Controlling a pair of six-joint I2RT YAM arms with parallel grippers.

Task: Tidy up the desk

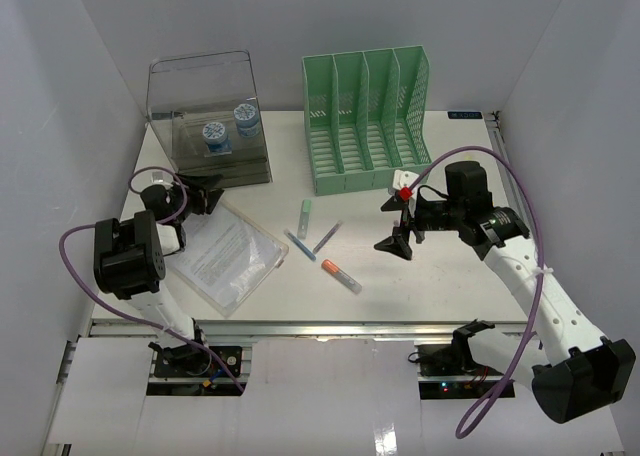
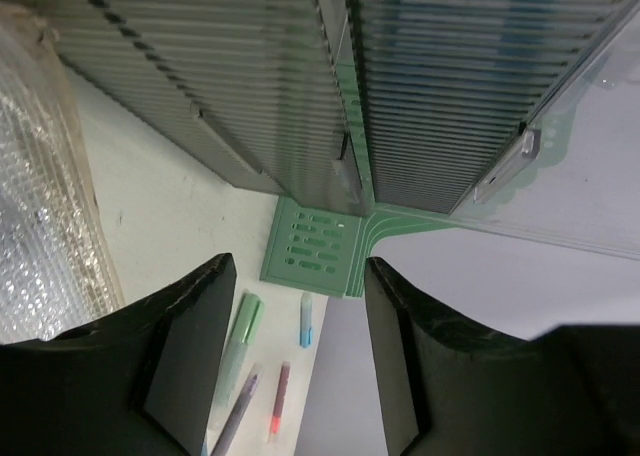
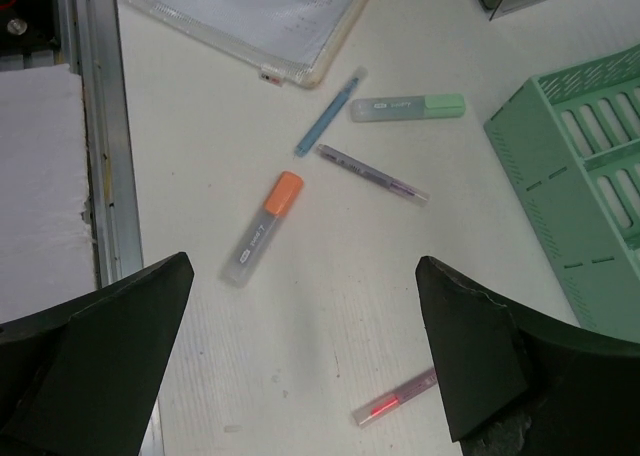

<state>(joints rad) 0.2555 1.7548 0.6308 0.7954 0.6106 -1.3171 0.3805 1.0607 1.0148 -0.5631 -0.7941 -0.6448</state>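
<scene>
A: Grippers, quick?

B: Left gripper (image 1: 205,191) sat at the left of the top view, just beside the clear drawer box (image 1: 210,116), jaws apart with nothing between them. Right gripper (image 1: 397,226) hung right of centre, jaws spread wide and also empty.

A: And the desk?

B: The desk (image 1: 440,276) filled the middle of the top view. It was white, with a metal rail (image 1: 330,326) along its bottom edge, and everything stood or lay on it.

A: What could go wrong?

B: The pens were bunched at centre. Green highlighter (image 1: 304,217), blue pen (image 1: 298,244) and purple pen (image 1: 328,236) lay close together; I couldn't tell if they touched. Wide jaws coming down on one would likely knock its neighbours. They looked round, so a nudge could roll them. The orange-capped highlighter (image 1: 340,276) lay nearest the rail and could roll off that edge. A red-tipped pen (image 3: 395,401) lay at the bottom of the right wrist view, near the fingers, and could get clipped. On the left, the box wall was clear and hard to judge, so a reach there might shove the box.

A: Containers?

B: The drawer box at upper left held two round blue-and-white things (image 1: 212,134); what they were I couldn't tell. The green file rack (image 1: 368,116) at upper centre had slots that looked empty. The document sleeve (image 1: 232,256) at lower left held printed sheets.
</scene>
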